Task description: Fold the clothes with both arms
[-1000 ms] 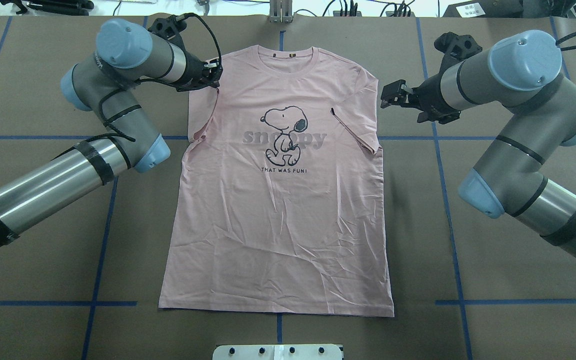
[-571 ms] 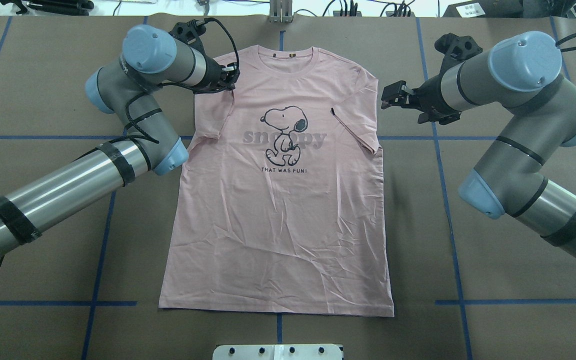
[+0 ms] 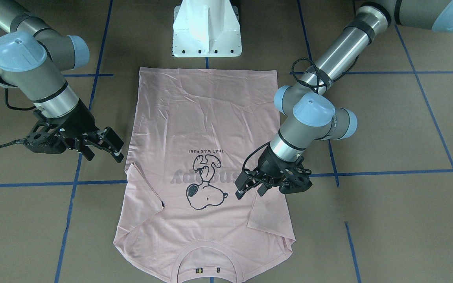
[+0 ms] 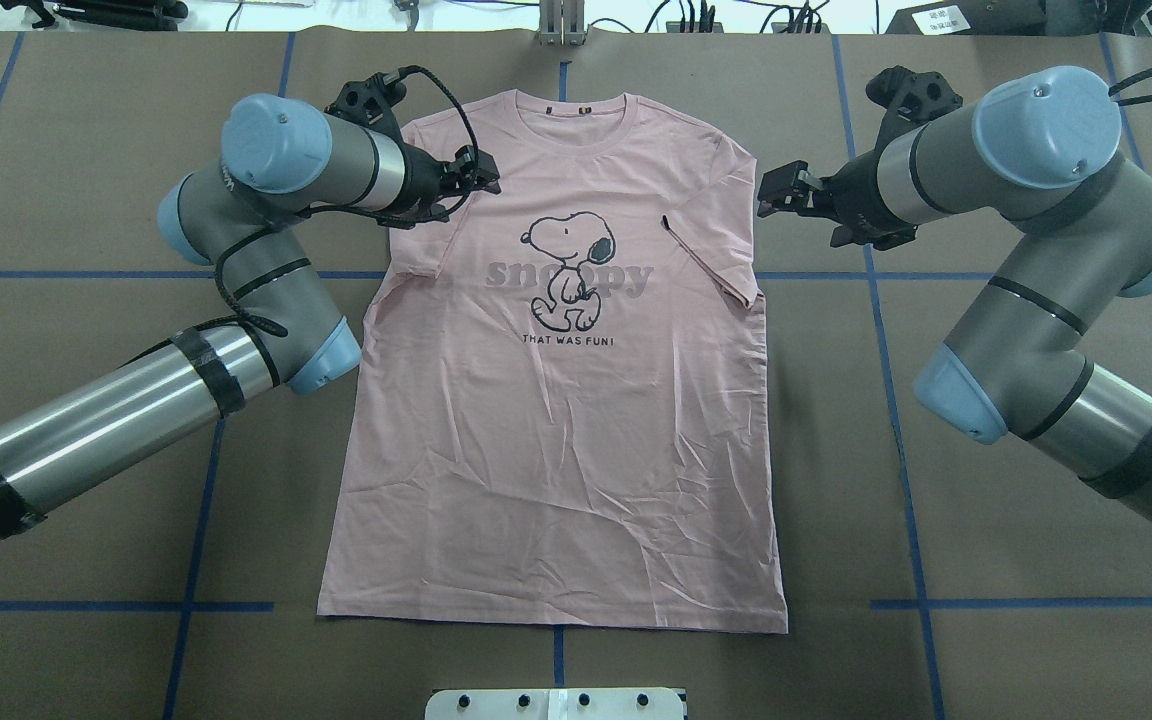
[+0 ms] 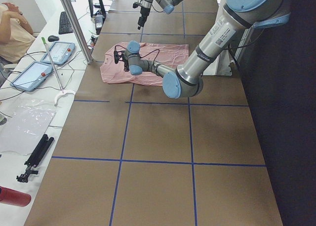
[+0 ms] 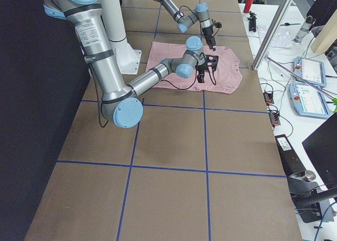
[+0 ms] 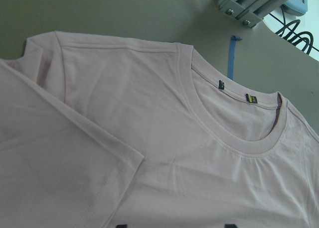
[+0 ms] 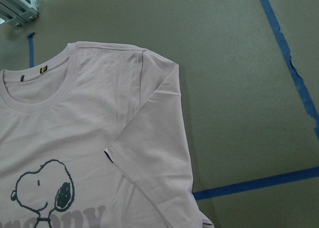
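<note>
Both gape: right hand (image 4: 768, 193) sits just outside shirt's (image 4: 556, 450) folded sleeve (image 4: 721, 220); left hand (image 4: 484, 181) hovers above folded sleeve (image 4: 426, 246).

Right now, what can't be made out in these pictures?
- Left tool: open or shut, black parts blur together, overhead and front views.
- Collar labels: print too small, left wrist view.
- Shirt print: too small, partly behind the left arm, left side view.
</note>
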Motion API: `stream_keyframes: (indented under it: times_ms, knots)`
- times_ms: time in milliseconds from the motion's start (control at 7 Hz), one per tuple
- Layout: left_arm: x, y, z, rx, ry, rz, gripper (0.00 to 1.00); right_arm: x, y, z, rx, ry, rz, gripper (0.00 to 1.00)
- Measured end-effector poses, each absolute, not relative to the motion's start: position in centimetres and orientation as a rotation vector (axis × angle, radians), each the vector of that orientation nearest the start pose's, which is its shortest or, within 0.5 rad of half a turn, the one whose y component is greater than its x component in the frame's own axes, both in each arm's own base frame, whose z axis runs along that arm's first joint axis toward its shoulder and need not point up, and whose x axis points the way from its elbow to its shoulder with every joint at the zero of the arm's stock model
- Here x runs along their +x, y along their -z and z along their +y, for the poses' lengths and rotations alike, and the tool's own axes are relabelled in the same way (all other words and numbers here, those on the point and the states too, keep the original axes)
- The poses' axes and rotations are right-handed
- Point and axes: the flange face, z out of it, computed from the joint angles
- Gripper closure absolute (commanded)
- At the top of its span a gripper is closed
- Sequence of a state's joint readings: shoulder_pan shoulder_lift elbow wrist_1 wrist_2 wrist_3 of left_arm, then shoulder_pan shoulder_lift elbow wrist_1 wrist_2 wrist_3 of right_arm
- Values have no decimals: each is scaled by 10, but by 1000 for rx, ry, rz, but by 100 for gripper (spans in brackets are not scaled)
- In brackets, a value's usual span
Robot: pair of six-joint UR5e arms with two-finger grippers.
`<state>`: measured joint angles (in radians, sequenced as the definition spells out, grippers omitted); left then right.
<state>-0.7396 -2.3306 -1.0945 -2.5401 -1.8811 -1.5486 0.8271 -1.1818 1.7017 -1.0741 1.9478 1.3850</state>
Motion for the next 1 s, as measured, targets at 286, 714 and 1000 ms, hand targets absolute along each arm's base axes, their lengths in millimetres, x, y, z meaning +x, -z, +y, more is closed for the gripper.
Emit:
stream_keyframes:
  times_ms: [286, 714, 1000]
  knots:
    - [494, -319, -554, 85, 349, 1261, 17, -391, -319, -495, 147, -438, -1062, 0]
    - [422, -336, -470, -79, 192, 1325, 17, -431, -319, -387, 44, -495, -1086, 2]
    - [402, -355, -445, -127, 203, 1275, 16, -460, -319, -295, -34, -557, -1096, 2]
